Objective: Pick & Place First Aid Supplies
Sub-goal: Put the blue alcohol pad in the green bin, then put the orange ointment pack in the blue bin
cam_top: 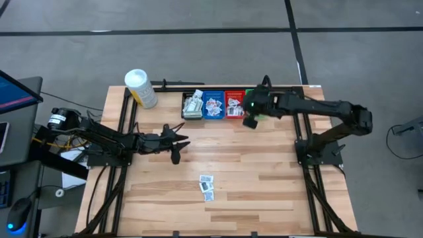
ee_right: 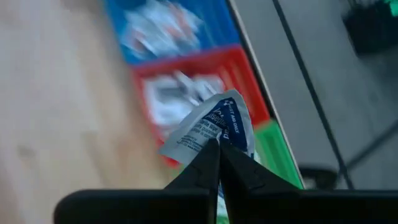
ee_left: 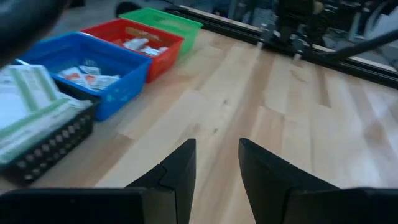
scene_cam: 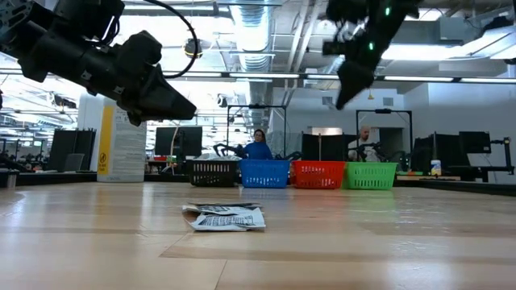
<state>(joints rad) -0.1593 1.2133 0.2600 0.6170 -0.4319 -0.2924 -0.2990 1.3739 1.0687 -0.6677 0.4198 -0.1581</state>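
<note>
1. Because the sorting ends at the row of bins along the far edge of the table (cam_top: 264,198), the right gripper (cam_top: 251,120) hangs raised above the table by the red bin (cam_top: 234,104) and the green bin (cam_top: 253,99), clenched on a packet (ee_right: 214,127) it looks about to drop into one of them
2. In the right wrist view the fingers (ee_right: 202,165) meet on one end of that packet, so most of it stands free beyond the tips; I judge this pinch-by-the-edge grip suits a thin flat thing lifted off wood
3. The held packet's long axis runs on from the fingers, its free end slanting toward the red and green bins beyond it, printed face toward the camera
4. The left gripper (cam_top: 177,141) waits over the left-middle of the table, fingers (ee_left: 180,171) parted with nothing between them, aimed across the boards and well short of the loose packets (cam_top: 207,186)
5. Those loose packets lie flat near the front middle of the table, just beside or touching one another; in the low view they form a low heap (scene_cam: 226,217), and which way each one points I cannot tell
6. The blue bin (cam_top: 213,104) and black bin (cam_top: 192,106) already hold supplies, so much of the sorting seems done
</note>
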